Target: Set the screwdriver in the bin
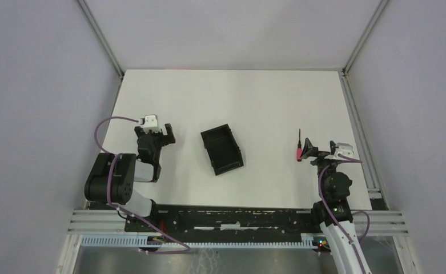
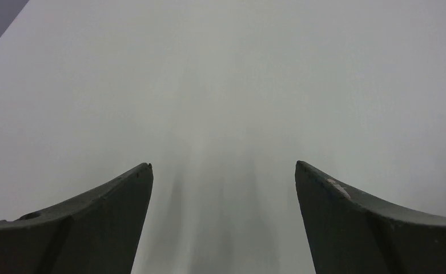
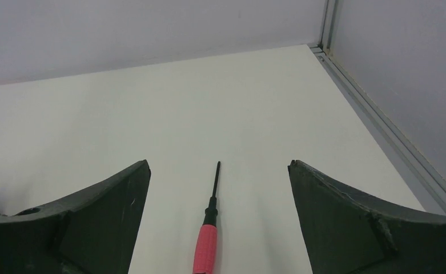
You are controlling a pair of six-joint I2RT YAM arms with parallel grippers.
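Note:
The screwdriver (image 1: 298, 147), with a short pink handle and a thin dark shaft, lies on the white table at the right, shaft pointing toward the far wall. In the right wrist view it (image 3: 208, 231) lies on the table between my open fingers, handle nearest the camera. My right gripper (image 1: 310, 150) (image 3: 219, 165) is open and holds nothing. The black bin (image 1: 222, 150) sits empty near the table's middle, turned at an angle. My left gripper (image 1: 162, 133) (image 2: 223, 165) is open and empty over bare table, left of the bin.
The white table (image 1: 254, 103) is enclosed by grey walls with aluminium rails along the right side (image 1: 357, 123) (image 3: 380, 123) and the left side (image 1: 109, 54). A black mounting rail (image 1: 232, 220) runs along the near edge.

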